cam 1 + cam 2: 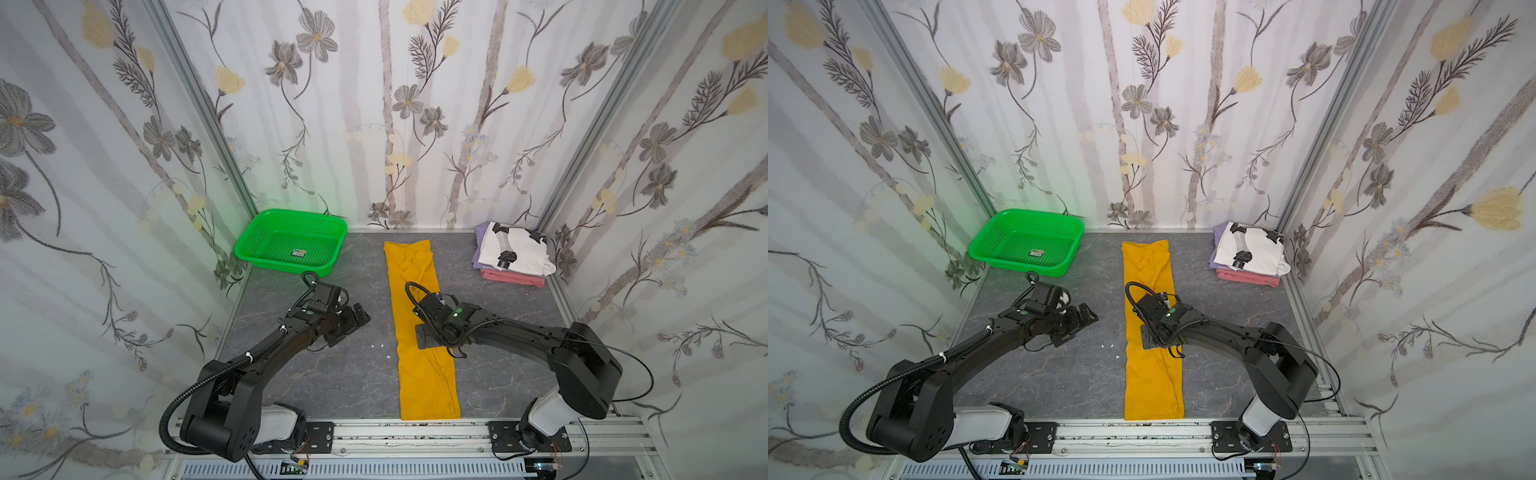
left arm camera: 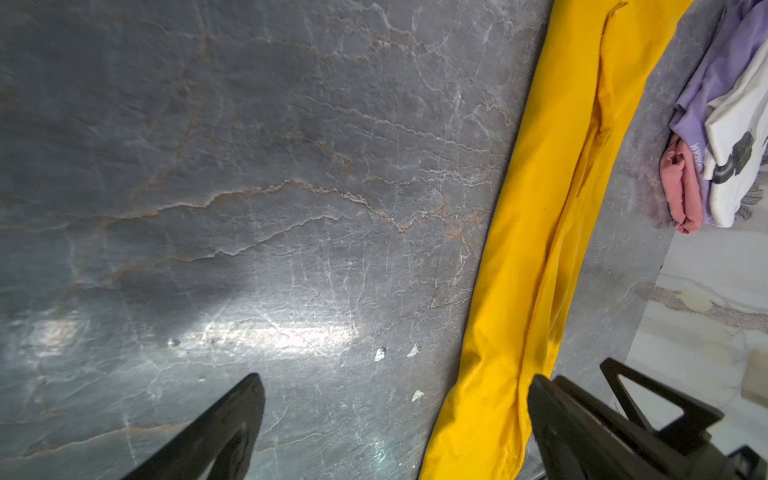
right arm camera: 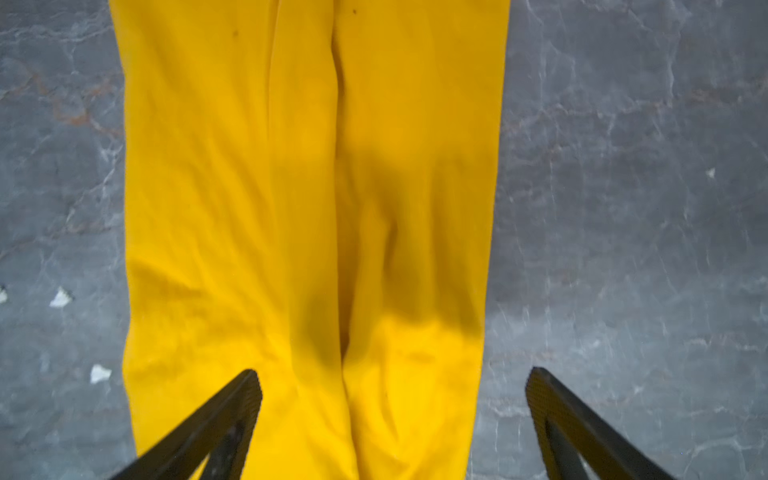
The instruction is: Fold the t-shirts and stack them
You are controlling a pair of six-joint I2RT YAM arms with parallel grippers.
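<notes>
A mustard-yellow t-shirt [image 1: 428, 382] [image 1: 1152, 386] lies folded into a long narrow strip down the middle of the table. At the back right, three folded t-shirts are stacked: white with black figures [image 1: 515, 249] [image 1: 1254, 249] on top, lavender [image 1: 482, 245] under it, pink [image 1: 511, 279] at the bottom. My right gripper [image 1: 428, 336] [image 3: 394, 374] hangs open just above the strip's middle [image 3: 307, 187], one finger over cloth and the other over bare table. My left gripper [image 1: 353, 326] [image 2: 395, 380] is open and empty over bare table, left of the strip [image 2: 552, 208].
A green perforated basket [image 1: 299, 212] [image 1: 1038, 212] with only a small label in it stands at the back left. Small white flecks [image 1: 380, 345] dot the grey marble table [image 1: 332, 374]. Patterned walls close three sides; an aluminium rail [image 1: 415, 432] runs along the front.
</notes>
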